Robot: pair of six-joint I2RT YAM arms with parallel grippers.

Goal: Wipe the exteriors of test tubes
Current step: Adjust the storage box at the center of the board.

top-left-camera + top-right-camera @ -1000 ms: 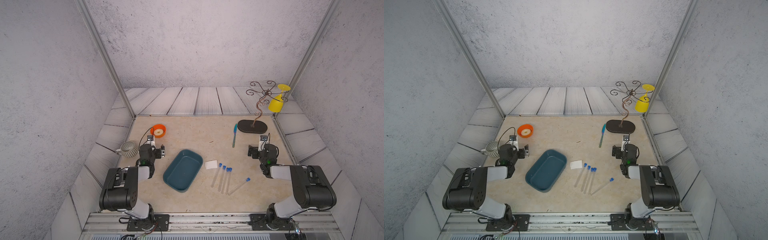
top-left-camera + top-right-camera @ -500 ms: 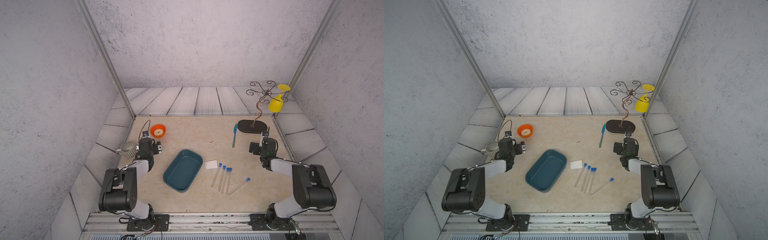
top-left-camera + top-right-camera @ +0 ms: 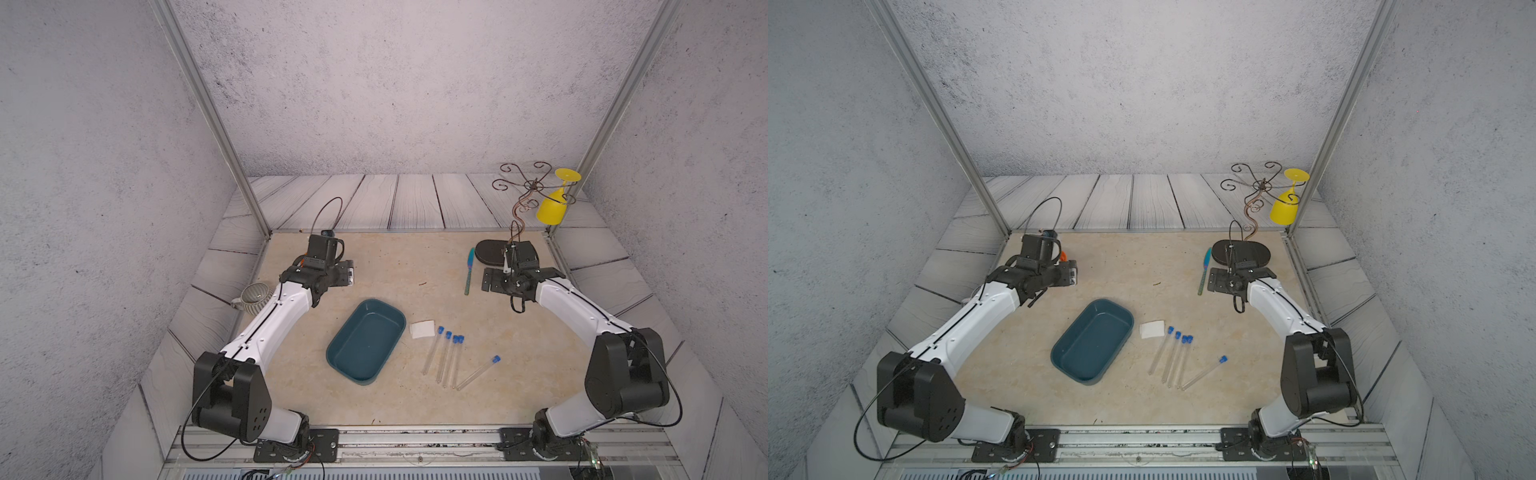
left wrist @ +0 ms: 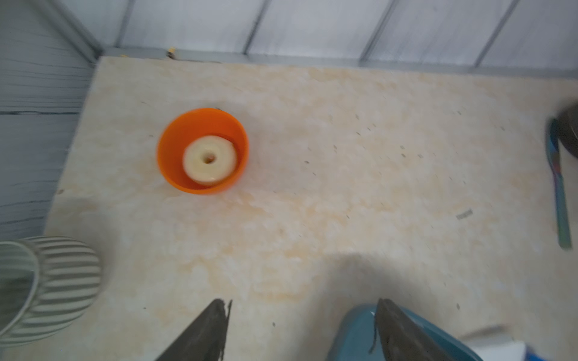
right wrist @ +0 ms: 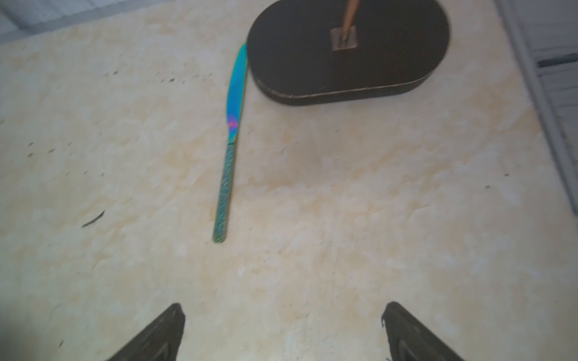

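The test tubes lie on the table in the lower middle of both top views, just right of the blue tray and well apart from both arms. The left gripper and the right gripper each have their fingers spread apart, with nothing between them.

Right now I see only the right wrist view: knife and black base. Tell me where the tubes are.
Observer: Tubes lie flat on the table between the tray and the right arm.
Operator: Count them.
Observer: Five: four close together, one apart on the right arm's side.
Operator: Find me a cloth.
Observer: A white pad lies by the tubes' blue caps, beside the tray.
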